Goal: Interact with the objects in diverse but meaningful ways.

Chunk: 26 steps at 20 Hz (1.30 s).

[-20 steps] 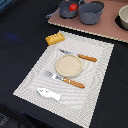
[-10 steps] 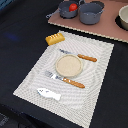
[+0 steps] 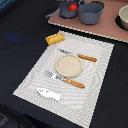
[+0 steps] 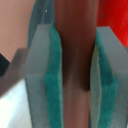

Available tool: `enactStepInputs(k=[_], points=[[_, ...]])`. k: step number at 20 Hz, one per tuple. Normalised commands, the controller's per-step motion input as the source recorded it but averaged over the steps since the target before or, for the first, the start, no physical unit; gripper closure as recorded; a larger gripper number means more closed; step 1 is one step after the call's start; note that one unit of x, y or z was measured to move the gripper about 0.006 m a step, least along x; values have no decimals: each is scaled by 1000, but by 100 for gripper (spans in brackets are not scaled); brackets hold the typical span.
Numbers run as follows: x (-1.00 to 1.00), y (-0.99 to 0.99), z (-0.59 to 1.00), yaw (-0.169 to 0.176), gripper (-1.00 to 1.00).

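Two green-padded fingers (image 4: pixel 52 80) of our gripper (image 4: pixel 75 75) pinch the brown sausage (image 4: pixel 75 55) between them. On the striped mat (image 3: pixel 95 75) we see the bread loaf (image 3: pixel 55 38) and white fish (image 3: pixel 49 93); the tomato (image 3: pixel 73 7) sits in a pot (image 3: pixel 68 11).

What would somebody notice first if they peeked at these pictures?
Probably the place setting in the middle: a round tan plate on a striped mat, with cutlery on both sides. A yellow bread loaf lies at the mat's far corner and a white fish near its front edge. Up close, the hand pinches a brown sausage.
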Motion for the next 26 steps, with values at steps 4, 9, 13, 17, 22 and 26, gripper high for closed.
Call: enactStepInputs(k=[4,9,13,17,22,26], points=[[6,0,5,0,-100],[93,8,161,-5,-100],[156,-66,895,-19,-100],[307,-578,933,-61,-100],[272,-887,440,-19,-100],[319,-971,150,0,-100]])
